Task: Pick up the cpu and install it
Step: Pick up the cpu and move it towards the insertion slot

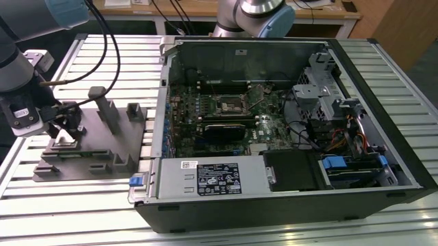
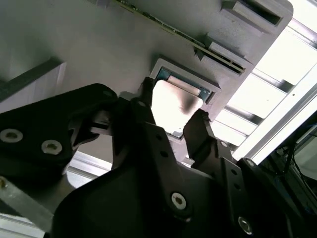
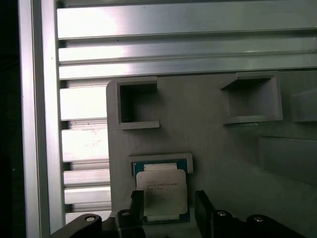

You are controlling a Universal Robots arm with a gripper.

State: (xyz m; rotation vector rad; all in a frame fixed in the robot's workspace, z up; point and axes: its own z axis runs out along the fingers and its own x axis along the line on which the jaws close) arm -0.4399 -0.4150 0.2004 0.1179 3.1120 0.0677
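Gripper (image 1: 65, 125) is pointed down over the grey fixture plate (image 1: 89, 148), and your arm (image 1: 14, 66) drops onto it from above at the exterior view's left. The wrist is tipped only a little off vertical.

Jaws are fairly wide open, not clamped. In both wrist views the black fingers (image 3: 137, 201) (image 2: 198, 129) sit either side of the cpu (image 3: 161, 191) (image 2: 176, 106). In the first wrist view one finger is at the chip's edge and the other is a sliver clear of it.

You can see the cpu lying flat, silvery top up, in its raised-rim pocket (image 3: 161, 158) on the plate, right between the fingertips and not lifted.

Just beyond the fingertips on the same plate are two square walled pockets (image 3: 138, 104) (image 3: 252, 99). Past those, the slatted aluminium table (image 3: 173, 29) carries everything.

Well away from the gripper, across the plate, the opened computer case (image 1: 205, 215) lies on its side. Its black socket frame (image 1: 229, 106) sits mid-motherboard, well apart from the gripper.
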